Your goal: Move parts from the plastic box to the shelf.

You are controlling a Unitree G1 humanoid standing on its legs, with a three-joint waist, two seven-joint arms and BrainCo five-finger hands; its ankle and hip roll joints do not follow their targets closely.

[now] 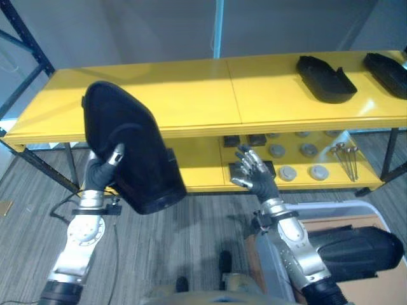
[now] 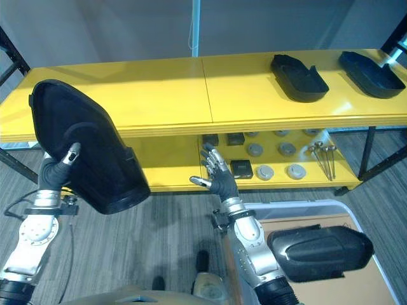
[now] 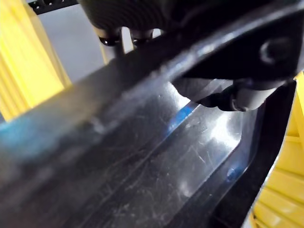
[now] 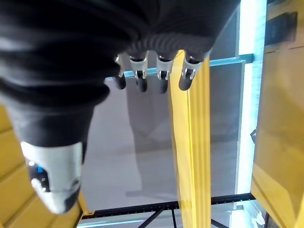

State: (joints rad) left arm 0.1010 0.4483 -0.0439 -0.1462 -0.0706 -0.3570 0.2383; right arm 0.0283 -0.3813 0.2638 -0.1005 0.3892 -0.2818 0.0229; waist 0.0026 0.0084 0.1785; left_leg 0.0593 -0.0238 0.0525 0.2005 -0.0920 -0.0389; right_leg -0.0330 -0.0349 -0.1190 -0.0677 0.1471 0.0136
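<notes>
Plastic box (image 2: 356, 219) holding black part (image 2: 321, 251), left hand (image 1: 102, 168) gripping another part (image 1: 130, 149)

No text, label, number or sign is showing legibly anywhere: nothing readable is appearing on the black parts or the shelf.

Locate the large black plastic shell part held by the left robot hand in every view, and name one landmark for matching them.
Left eye view: large black plastic shell part at left of centre, raised before the yellow shelf.
Right eye view: it sits at far left.
Left wrist view: its glossy inner surface lies close up, left robot hand gripping it.
Right wrist view: not in it.
Shared landmark: the yellow shelf.
</notes>
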